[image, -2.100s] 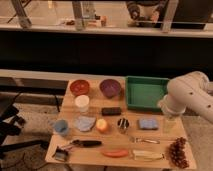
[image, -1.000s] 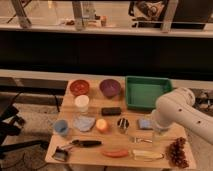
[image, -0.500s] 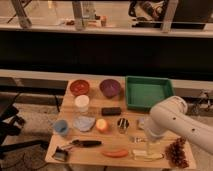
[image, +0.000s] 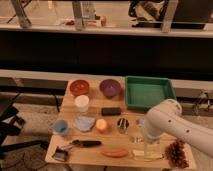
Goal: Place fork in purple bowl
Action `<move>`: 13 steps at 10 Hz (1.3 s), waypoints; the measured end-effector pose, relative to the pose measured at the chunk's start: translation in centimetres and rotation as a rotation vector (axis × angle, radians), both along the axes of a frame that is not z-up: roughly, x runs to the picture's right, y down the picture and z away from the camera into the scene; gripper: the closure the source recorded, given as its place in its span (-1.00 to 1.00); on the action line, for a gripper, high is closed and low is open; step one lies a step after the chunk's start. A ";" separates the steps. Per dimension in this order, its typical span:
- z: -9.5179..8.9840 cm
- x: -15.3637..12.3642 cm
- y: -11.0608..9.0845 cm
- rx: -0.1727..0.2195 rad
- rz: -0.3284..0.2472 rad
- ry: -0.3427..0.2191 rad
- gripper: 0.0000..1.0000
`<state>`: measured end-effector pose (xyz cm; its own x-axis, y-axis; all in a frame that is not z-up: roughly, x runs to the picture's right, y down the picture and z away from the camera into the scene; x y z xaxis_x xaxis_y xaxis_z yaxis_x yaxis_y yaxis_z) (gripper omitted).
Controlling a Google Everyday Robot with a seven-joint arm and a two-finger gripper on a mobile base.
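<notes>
Camera view: the hand hangs low over the worktop, front-right of the purple bowl; whether it is spread or pressed together I cannot tell. The fork is not visible, probably hidden under the arm there. This looks like the reaching step. Next comes a clean pinch, then a carry back-left to the bowl.

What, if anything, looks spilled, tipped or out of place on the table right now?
Nothing stands out. The purple bowl and red bowl sit upright, the green tray lies square, nothing is spilled. The gripper is down at the front right of the table; I cannot see the fork.
</notes>
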<state>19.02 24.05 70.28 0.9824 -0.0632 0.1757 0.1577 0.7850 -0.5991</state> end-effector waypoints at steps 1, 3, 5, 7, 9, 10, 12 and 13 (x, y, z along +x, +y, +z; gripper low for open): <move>0.0 -0.2 -0.9 0.012 0.001 0.001 -0.60; 0.0 0.1 -1.9 0.024 0.009 0.013 -0.60; 0.4 0.2 -1.9 0.030 0.009 0.014 -0.60; 0.7 0.4 -1.2 0.047 0.007 0.008 -0.60; 1.1 0.7 -0.8 0.073 -0.010 0.001 -0.60; 1.4 0.6 -0.6 0.081 -0.011 -0.006 -0.60; 1.8 0.8 -0.4 0.092 -0.015 -0.006 -0.60; 2.1 1.0 -0.3 0.093 -0.014 -0.005 -0.60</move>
<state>20.00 23.73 72.35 0.9805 -0.0937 0.1730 0.1720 0.8351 -0.5226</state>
